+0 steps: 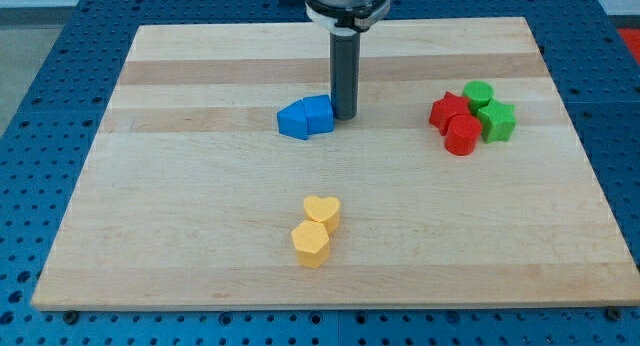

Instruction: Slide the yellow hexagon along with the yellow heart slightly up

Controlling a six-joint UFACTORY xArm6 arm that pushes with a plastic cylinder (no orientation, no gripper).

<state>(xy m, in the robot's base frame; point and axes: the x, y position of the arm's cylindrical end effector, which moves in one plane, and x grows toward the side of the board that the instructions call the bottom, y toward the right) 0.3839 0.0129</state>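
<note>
The yellow heart (323, 210) lies on the wooden board (180, 236), below the middle. The yellow hexagon (311, 244) sits just below and slightly left of it, touching it. My tip (344, 116) stands well above both yellow blocks, in the upper middle of the board. It is right beside the right end of two blue blocks (306, 117) that lie pressed together.
At the view's right is a tight cluster: a red star (447, 111), a red cylinder (462, 136), a green cylinder (478, 94) and a green star (497, 121). A blue perforated table surrounds the board.
</note>
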